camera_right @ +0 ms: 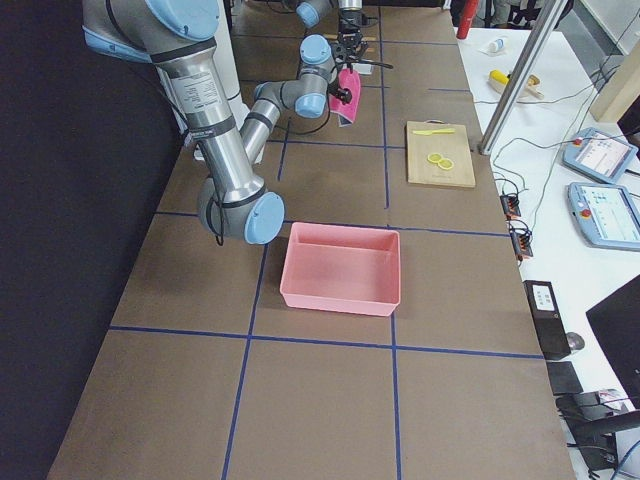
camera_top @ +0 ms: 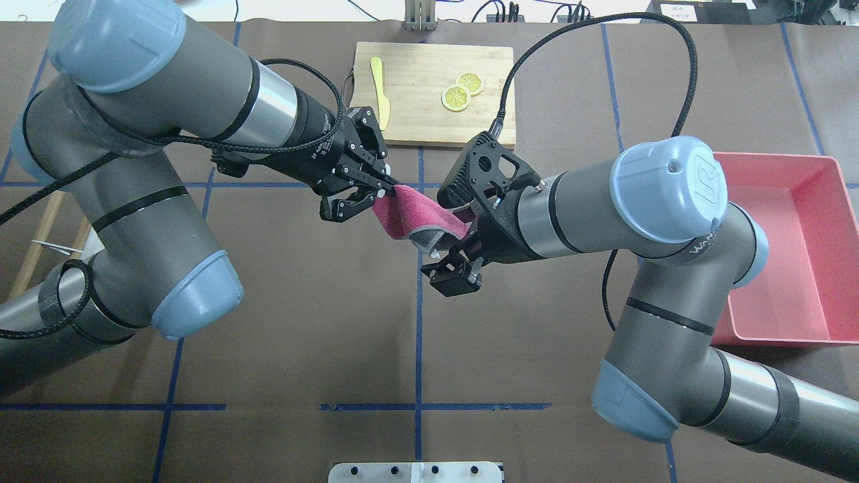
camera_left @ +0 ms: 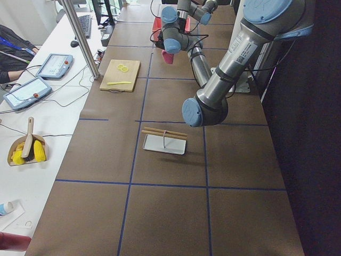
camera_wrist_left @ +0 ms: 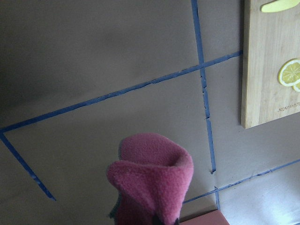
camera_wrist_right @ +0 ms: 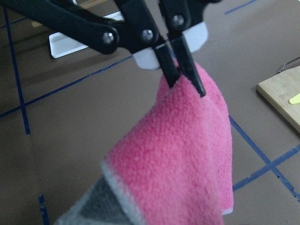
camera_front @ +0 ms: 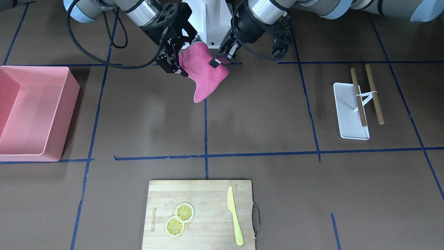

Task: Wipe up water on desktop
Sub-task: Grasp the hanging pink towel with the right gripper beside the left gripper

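A pink cloth (camera_front: 204,76) with a grey corner hangs in the air between my two grippers, above the brown desktop (camera_front: 260,114) with its blue tape lines. My left gripper (camera_front: 215,62) is shut on one edge of the cloth; the right wrist view shows its fingertips (camera_wrist_right: 187,77) pinching it. My right gripper (camera_front: 192,41) is wide open at the cloth's other end near the grey corner (camera_top: 429,243), its fingers not yet shut on the cloth. The cloth (camera_top: 419,215) is clear of the desktop. I see no water on the desktop in any view.
A pink bin (camera_front: 34,111) stands on my right side. A wooden cutting board (camera_front: 201,215) with two lemon slices and a yellow knife (camera_front: 235,217) lies at the far edge. A white tray (camera_front: 347,111) with two wooden sticks lies on my left side.
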You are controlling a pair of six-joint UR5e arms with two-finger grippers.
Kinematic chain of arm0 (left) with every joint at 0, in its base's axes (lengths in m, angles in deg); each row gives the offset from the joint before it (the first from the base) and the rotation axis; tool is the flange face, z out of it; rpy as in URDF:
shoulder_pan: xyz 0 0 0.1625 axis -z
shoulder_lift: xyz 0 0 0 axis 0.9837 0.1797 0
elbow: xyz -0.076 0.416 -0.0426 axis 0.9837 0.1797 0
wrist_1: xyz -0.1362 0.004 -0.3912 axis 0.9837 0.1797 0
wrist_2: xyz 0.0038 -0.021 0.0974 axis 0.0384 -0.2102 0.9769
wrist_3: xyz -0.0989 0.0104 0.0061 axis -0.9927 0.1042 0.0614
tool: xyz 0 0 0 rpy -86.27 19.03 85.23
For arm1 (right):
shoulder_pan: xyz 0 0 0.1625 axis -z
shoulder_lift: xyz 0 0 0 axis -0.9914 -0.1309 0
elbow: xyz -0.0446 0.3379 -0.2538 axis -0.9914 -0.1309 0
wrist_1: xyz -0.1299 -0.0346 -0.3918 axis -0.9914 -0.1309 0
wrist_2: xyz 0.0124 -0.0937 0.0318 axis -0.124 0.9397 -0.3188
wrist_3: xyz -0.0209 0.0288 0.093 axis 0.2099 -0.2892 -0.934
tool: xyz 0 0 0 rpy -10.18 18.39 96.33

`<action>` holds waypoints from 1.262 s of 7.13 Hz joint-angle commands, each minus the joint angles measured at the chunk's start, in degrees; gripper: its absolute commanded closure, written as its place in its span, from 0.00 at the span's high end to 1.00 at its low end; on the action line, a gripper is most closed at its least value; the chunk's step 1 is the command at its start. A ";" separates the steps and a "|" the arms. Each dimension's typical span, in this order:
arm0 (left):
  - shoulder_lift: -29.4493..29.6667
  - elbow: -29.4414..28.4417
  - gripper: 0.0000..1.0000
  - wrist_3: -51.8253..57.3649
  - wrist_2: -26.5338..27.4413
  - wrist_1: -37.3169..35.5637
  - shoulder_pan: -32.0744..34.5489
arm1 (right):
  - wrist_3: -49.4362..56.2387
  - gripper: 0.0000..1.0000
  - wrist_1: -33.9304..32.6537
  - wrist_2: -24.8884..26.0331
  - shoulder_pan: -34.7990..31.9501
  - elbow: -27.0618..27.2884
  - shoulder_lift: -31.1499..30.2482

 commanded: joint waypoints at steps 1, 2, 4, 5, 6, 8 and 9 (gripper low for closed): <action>-0.06 0.04 0.03 0.07 -0.09 0.11 -0.04 | -0.28 0.04 0.07 -0.52 -0.16 0.00 -0.52; -0.06 0.04 0.03 0.07 -0.09 0.11 -0.04 | -0.28 0.00 -0.02 -1.39 -0.16 0.00 -0.43; -0.06 0.04 0.03 0.15 -0.09 0.11 -0.04 | -0.19 0.00 1.29 -2.02 -0.16 0.09 -0.43; -0.06 0.21 0.04 0.24 -0.09 0.11 -0.04 | -0.19 0.00 1.99 -2.02 -0.25 0.01 -0.52; -0.06 0.30 0.06 0.33 -0.09 0.20 0.05 | -0.10 0.00 2.00 -2.02 -0.25 0.00 -0.52; -0.41 0.56 0.63 2.16 -0.09 1.77 0.05 | -0.10 0.00 2.00 -2.02 -0.42 0.09 -0.43; -1.19 1.26 1.00 9.75 -0.09 2.30 0.22 | -0.01 0.00 2.00 -2.02 -0.51 0.01 -0.69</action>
